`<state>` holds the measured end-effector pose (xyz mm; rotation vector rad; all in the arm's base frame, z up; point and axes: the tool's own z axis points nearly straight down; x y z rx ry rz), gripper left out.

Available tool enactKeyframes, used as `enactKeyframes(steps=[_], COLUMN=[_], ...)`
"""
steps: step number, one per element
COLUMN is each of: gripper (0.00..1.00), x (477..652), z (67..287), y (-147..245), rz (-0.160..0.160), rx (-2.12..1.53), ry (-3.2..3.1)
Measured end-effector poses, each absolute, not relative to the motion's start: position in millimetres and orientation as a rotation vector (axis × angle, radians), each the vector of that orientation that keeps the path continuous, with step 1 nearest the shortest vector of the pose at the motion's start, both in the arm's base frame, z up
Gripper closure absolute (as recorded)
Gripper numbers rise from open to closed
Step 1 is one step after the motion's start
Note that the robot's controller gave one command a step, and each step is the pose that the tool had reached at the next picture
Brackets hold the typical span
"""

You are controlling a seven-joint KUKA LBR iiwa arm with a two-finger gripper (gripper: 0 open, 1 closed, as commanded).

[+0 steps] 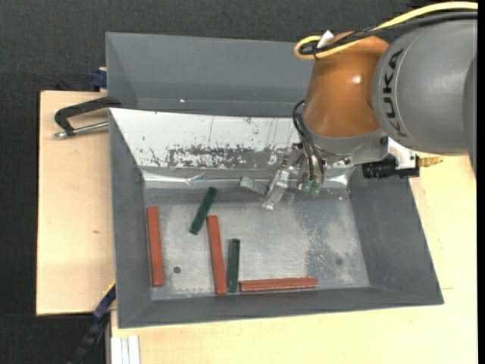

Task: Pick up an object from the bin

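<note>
My gripper (293, 189) hangs under the orange wrist cover at the back of the bin floor, right of centre, close to the rear wall. Its two fingers stand apart, open, with nothing between them. The nearest loose thing is a short dark green stick (202, 210), lying tilted well to the gripper's left and not touching it. A red stick (216, 254) lies lengthwise below that, with a second dark green stick (233, 265) right beside it. Another red stick (277, 283) lies crosswise along the front wall.
A third red stick (154, 246) lies along the left wall, with a small dark speck (176, 271) next to it. The arm and its orange cover hang over the bin's right rear corner. Bare floor lies below the gripper.
</note>
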<state>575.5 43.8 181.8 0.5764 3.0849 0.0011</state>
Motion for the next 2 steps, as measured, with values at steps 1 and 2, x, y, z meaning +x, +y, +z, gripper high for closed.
enactKeyframes(steps=[1, 2], gripper=[1.00, 1.00], x=[575.5, 575.5], z=[181.8, 181.8], y=[43.8, 43.8], rz=[0.001, 0.001], rx=[0.577, 0.577], ry=[3.085, 3.085])
